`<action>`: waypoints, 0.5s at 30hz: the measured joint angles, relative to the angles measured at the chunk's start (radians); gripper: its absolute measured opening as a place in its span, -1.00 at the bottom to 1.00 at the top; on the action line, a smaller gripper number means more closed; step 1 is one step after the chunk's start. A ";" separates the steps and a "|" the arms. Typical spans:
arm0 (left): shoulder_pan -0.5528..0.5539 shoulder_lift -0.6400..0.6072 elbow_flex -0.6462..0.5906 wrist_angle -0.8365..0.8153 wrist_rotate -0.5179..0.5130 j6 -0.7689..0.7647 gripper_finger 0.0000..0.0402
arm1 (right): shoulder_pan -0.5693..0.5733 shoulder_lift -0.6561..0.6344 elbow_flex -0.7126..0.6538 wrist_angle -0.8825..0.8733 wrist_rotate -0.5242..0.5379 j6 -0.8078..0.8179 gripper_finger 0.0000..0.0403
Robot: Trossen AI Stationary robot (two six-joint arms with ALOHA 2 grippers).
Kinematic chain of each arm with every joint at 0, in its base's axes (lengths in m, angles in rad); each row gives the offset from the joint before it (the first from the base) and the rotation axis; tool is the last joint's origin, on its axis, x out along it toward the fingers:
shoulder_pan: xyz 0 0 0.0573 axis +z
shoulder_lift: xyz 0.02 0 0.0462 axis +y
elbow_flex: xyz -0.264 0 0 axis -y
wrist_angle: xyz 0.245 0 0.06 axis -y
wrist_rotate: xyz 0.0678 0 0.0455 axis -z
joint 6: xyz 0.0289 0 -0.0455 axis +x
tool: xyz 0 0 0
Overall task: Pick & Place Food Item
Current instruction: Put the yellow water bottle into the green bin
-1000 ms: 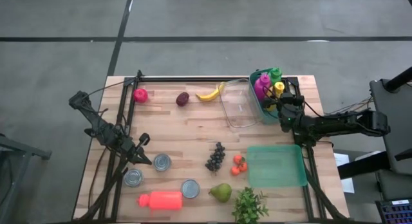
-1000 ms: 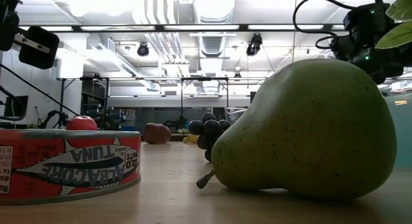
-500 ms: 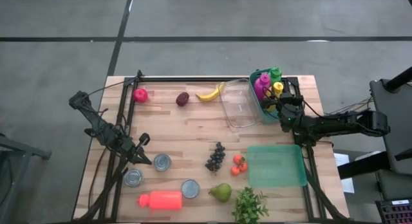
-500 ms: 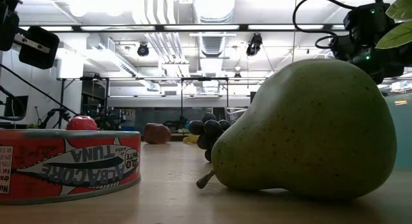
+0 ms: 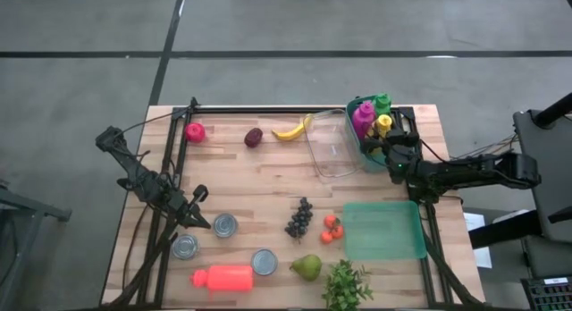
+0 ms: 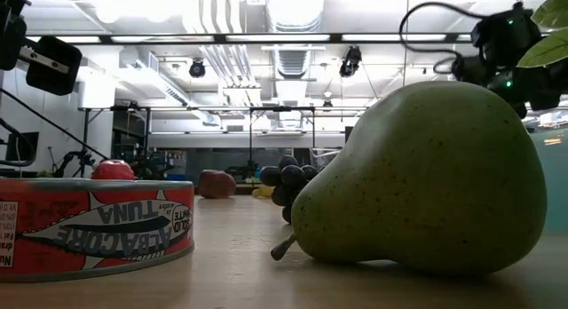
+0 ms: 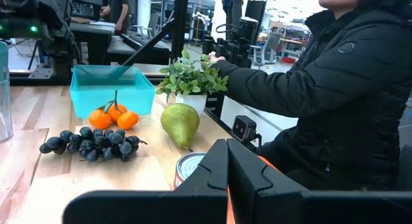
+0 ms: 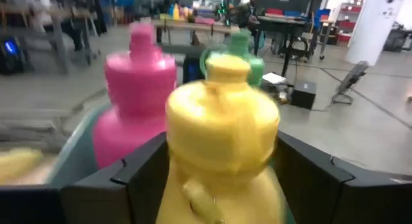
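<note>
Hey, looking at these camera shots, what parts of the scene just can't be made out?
- Right wrist view: the right gripper straddles the yellow bottle; whether its fingers touch it is blurred.
- Right wrist view: the green bottle is mostly hidden behind the yellow one.
- Low view: the pear blocks the table's right side.
- Left wrist view: the left gripper hides most of a can.

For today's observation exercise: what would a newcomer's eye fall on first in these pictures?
Probably the bright bottles: the right hand has its fingers either side of the yellow bottle in the green bin at the table's far right corner, beside a pink bottle. In the low view, a big green pear fills the foreground.
</note>
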State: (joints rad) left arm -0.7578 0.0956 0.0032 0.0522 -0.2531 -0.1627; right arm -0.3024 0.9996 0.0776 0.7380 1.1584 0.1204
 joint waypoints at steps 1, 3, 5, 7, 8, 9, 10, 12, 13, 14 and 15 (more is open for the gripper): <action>0.000 0.000 0.000 0.000 0.000 0.000 -1.00 | 0.000 0.000 0.000 -0.001 0.000 0.000 0.33; 0.000 0.000 0.000 0.000 0.000 0.000 -1.00 | 0.000 -0.003 0.001 0.003 0.002 0.005 0.38; 0.000 0.000 0.000 0.000 0.000 0.000 -1.00 | 0.000 -0.002 0.001 -0.013 0.003 0.014 0.40; 0.000 0.000 0.000 0.000 0.000 0.000 -1.00 | 0.000 -0.003 0.002 -0.012 0.005 0.016 0.41; 0.000 0.000 0.000 0.000 0.000 0.000 -1.00 | 0.000 -0.003 0.002 -0.013 0.006 0.016 0.41; 0.000 0.000 0.000 0.000 0.000 0.000 -1.00 | 0.000 -0.003 0.002 -0.013 0.007 0.016 0.41; 0.000 0.000 0.000 0.000 0.000 0.000 -1.00 | 0.000 -0.003 0.002 -0.011 0.007 0.016 0.41; 0.000 0.000 0.000 0.000 0.000 0.000 -1.00 | 0.000 -0.003 0.002 -0.011 0.008 0.016 0.42; 0.000 0.000 0.000 0.000 0.000 0.000 -1.00 | 0.000 -0.003 0.002 -0.009 0.008 0.016 0.42; 0.000 0.000 0.000 0.000 0.000 0.000 -1.00 | 0.000 -0.003 0.002 -0.005 0.008 0.014 0.42; 0.000 0.000 0.000 0.000 0.000 0.000 -1.00 | 0.000 -0.003 0.002 0.001 0.009 0.006 0.42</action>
State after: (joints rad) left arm -0.7578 0.0956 0.0032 0.0524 -0.2527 -0.1627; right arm -0.3019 0.9966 0.0800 0.7388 1.1676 0.1266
